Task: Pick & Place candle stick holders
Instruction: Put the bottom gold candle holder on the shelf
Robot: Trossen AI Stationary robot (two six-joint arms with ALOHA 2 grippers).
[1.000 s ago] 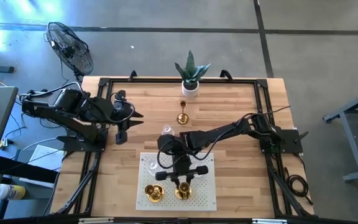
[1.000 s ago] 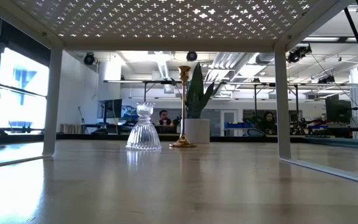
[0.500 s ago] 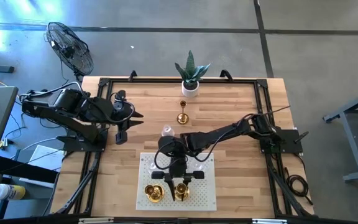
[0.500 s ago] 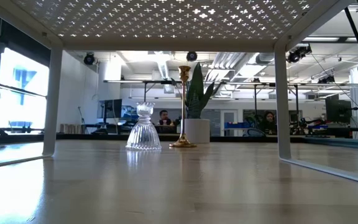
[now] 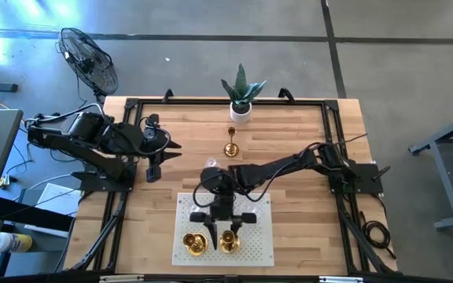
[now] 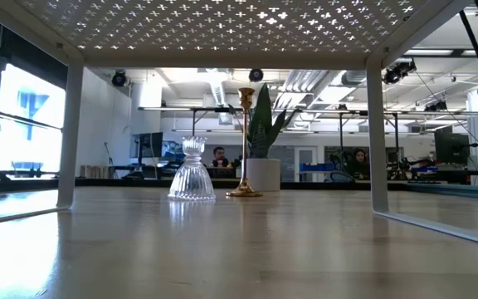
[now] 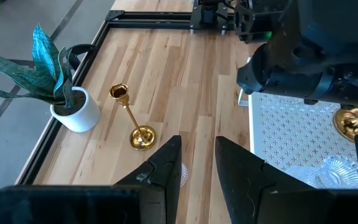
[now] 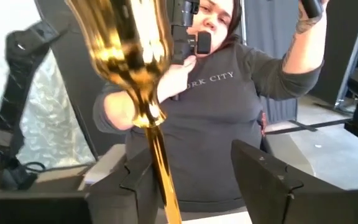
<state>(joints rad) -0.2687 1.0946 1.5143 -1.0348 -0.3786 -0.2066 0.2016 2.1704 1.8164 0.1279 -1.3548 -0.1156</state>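
Right gripper [image 5: 219,233] over raised white perforated stand, near counter's front edge, fingers spread wide either side of gold holder [image 8: 143,106]; stem sits between them, no contact I can confirm. Second gold holder [image 5: 195,244] just beside it on stand. Tall gold holder [image 7: 133,122] on bare counter near plant pot [image 7: 78,112], glass holder [image 6: 192,173] close by.

Left gripper [image 7: 197,163] parked at counter's left side, fingers apart, empty.

My read: brass is rigid, slick, top-heavy. I'd grip stem low, just above flared base. Glass ones are fragile, so squeeze gently.
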